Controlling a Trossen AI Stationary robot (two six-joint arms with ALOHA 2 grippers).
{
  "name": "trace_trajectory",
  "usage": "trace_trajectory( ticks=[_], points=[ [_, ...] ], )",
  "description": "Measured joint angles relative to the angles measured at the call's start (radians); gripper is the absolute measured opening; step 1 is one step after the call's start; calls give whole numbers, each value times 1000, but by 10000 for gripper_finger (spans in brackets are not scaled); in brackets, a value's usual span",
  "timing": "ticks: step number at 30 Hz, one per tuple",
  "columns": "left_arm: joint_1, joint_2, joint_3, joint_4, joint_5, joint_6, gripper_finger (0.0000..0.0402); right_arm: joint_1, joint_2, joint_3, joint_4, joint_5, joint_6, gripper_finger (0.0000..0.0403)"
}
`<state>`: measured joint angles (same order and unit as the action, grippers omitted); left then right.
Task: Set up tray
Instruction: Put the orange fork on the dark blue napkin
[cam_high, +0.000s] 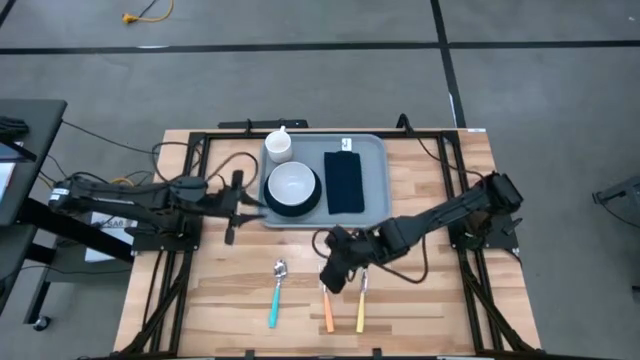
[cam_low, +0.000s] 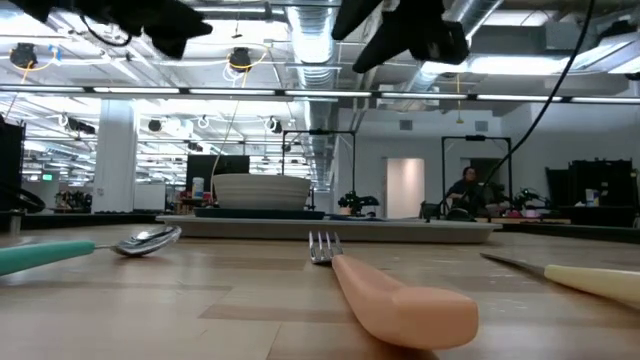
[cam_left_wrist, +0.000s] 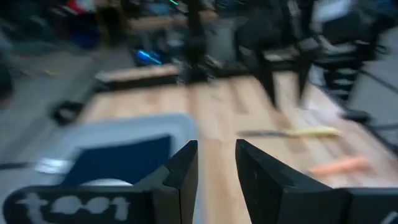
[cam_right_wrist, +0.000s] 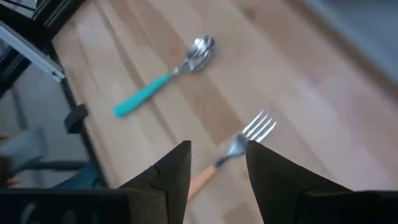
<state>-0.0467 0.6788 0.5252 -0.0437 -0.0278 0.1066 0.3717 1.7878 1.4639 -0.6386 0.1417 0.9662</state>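
Right tool (cam_right_wrist: 214, 163) hangs above fork (cam_right_wrist: 249, 138); overhead hides it.

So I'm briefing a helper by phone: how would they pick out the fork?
Start at the grey tray on the wooden table. Three utensils lie nearer the front edge; the fork is the middle one. It alone has an orange handle, between the teal-handled spoon and the yellow-handled knife.

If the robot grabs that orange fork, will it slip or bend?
The fork probably stays stiff: it has metal tines and a thick orange handle. It lies flat on the wooden table, so pinching it could be tricky. The right gripper, open, hangs over its neck.
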Motion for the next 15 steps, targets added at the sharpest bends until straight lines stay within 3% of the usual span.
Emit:
trace_trajectory(
  ticks=[4,8,15],
  points=[
    [0,-41,43,-36,-198,121,98,-49,0,0,-9,-111,79,152],
    [0,-102,76,-52,-380,199,98,-97,0,0,-9,-121,152,157],
    [1,-212,80,-71,-440,215,98,-140,1,0,-10,-223,148,159]
  ],
)
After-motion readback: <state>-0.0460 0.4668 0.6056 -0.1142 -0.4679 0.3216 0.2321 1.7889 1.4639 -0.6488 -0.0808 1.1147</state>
